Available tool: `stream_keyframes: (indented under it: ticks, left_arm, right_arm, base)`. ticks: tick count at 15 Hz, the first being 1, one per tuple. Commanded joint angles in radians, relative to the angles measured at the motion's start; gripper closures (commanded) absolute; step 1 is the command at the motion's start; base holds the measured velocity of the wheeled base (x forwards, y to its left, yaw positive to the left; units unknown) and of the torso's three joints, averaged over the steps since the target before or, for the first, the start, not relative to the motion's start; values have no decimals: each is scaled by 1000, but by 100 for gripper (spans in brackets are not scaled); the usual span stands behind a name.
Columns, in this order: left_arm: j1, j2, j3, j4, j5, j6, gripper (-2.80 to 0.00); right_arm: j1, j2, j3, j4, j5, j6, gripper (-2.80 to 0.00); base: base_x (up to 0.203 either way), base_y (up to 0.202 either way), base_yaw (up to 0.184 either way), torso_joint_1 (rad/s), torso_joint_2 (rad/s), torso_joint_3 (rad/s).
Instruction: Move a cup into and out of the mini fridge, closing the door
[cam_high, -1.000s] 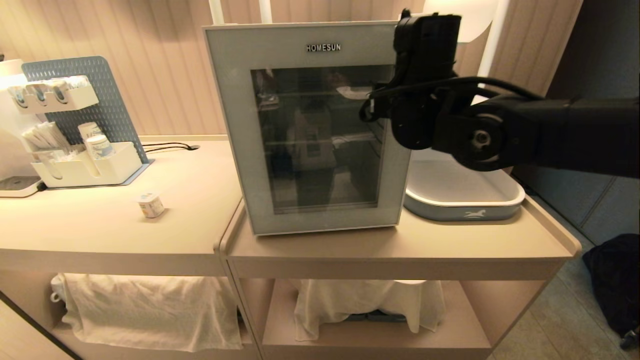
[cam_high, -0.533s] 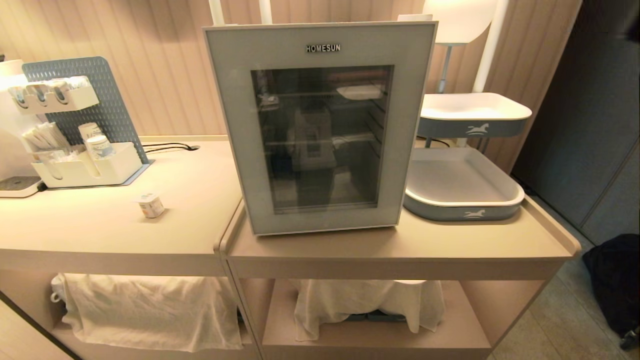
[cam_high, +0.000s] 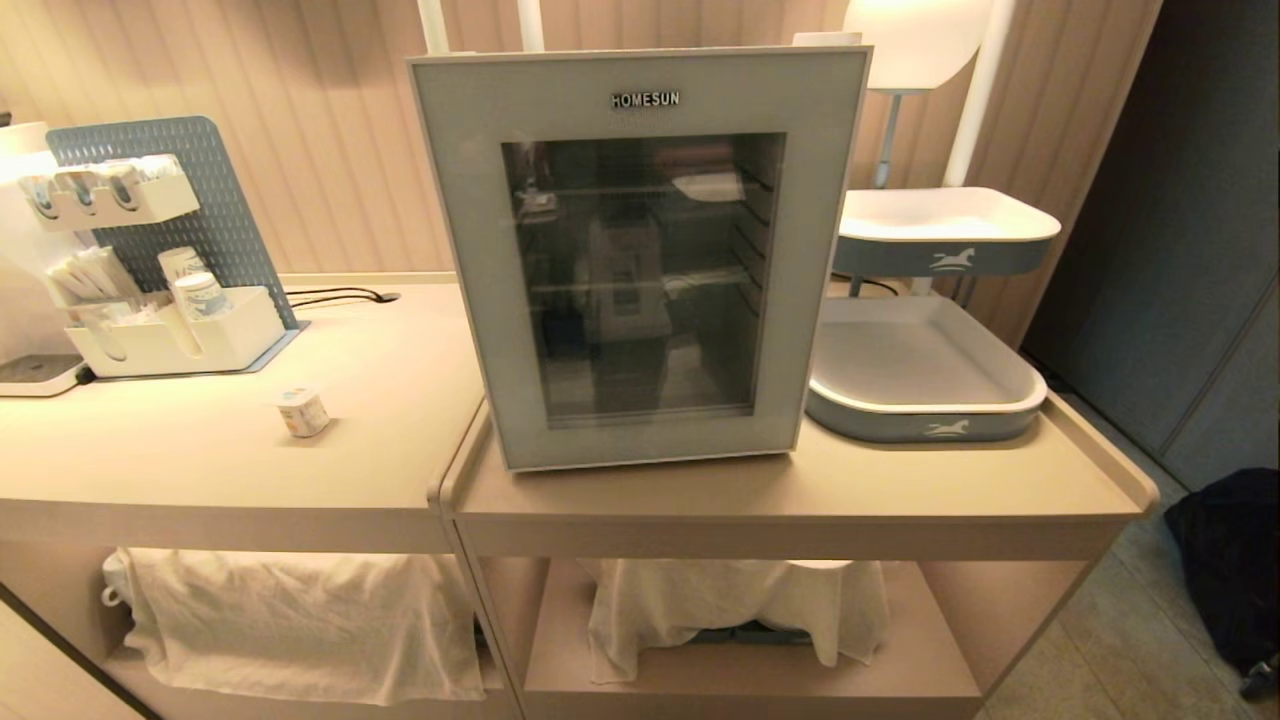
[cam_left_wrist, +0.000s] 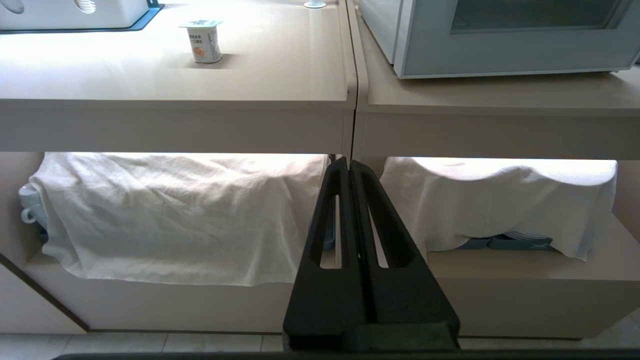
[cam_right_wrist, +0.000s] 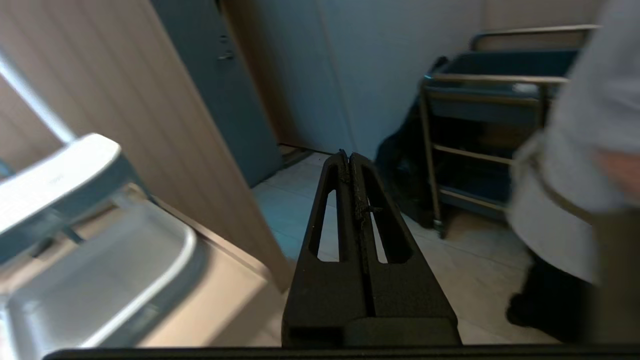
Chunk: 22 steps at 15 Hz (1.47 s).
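The cup (cam_high: 301, 411) stands upright on the counter to the left of the mini fridge (cam_high: 640, 260), well apart from it, and the fridge's door (cam_high: 640, 420) is shut flat. The left gripper (cam_left_wrist: 350, 165), its fingers pressed together and holding nothing, hangs low in front of the counter's edge, so the cup lies up and to its left. The right gripper (cam_right_wrist: 348, 156), likewise pressed together and empty, points away on the fridge's far side, so the left arm looks nearer.
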Motion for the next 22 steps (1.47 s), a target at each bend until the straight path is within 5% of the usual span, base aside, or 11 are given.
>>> stream_keyframes:
  ticks: [1,2,6,7,10,13,22]
  left_arm:
    - [0,-2,0,-1,0,-1,0]
    - [0,-2,0,-1,0,-1,0]
    - [0,-2,0,-1,0,1,0]
    - [0,-2,0,-1,0,0,0]
    - [0,-2,0,-1,0,1,0]
    - [0,-2,0,-1,0,2,0]
    - [0,-2,0,-1,0,2,0]
  right_arm:
    - [-32,-253,205,2,13,1,0]
    - [-35,-299,281,-2,66,3,0]
    - [-41,-484,485,-74,749,-32,0]
    - [-42,-500,568,-94,830,-65,0]
    - [-42,-518,746,-50,928,-170,0]
    - [-42,-488,682,105,966,-186,0]
    - [-42,-494,680,109,963,-180,0]
  base:
    - [0,0,0,0,0,0]
    - [0,0,0,0,0,0]
    - [0,0,0,0,0,0]
    - [0,0,0,0,0,0]
    - [0,0,0,0,0,0]
    - [0,0,0,0,0,0]
    - [0,0,0,0,0,0]
